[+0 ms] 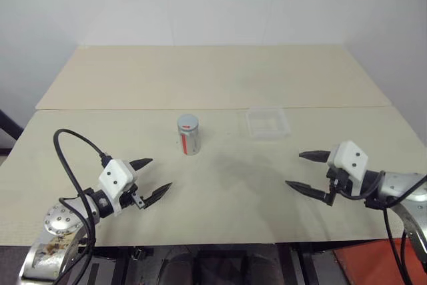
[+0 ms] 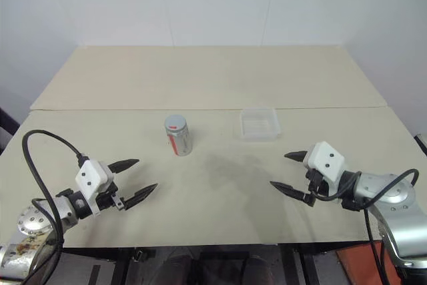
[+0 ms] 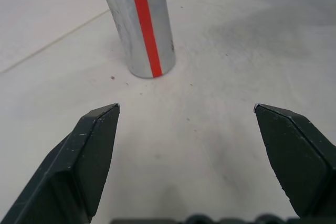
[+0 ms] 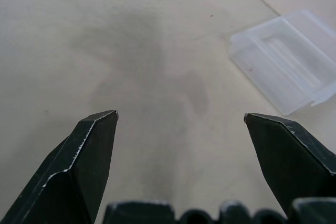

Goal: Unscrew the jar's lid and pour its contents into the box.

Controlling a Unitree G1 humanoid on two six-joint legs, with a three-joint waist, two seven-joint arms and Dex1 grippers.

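- Jar [image 1: 189, 135] upright near the middle of the pale table [image 1: 220, 191] in the left eye view, its lid [image 1: 188, 123] on top and showing a red mark; the clear box [image 1: 267, 123] lies flat just to its right, apart from it. The left hand [image 1: 156, 177] and right hand [image 1: 306, 171] hover low at the table's near edge, well apart from both things, each with fingers spread wide and holding nothing.
- Right eye view: the same layout, with the jar between the two hands and farther back. Nothing has been grasped, so the task appears to stand at its very start, the approach to the jar not yet made.
- Left wrist view: the jar stands directly ahead between the two black fingers [image 3: 84, 161], its red stripe facing the camera and a corner of the box behind it. This hand looks best lined up; the likely next move is to advance and close around the jar's body, leaving the lid free.
- Right wrist view: open fingers [image 4: 79, 166] frame bare table, with the box off to one side and the jar's base at the far edge. This hand would then need to swing over the jar and grip the lid to twist it off.
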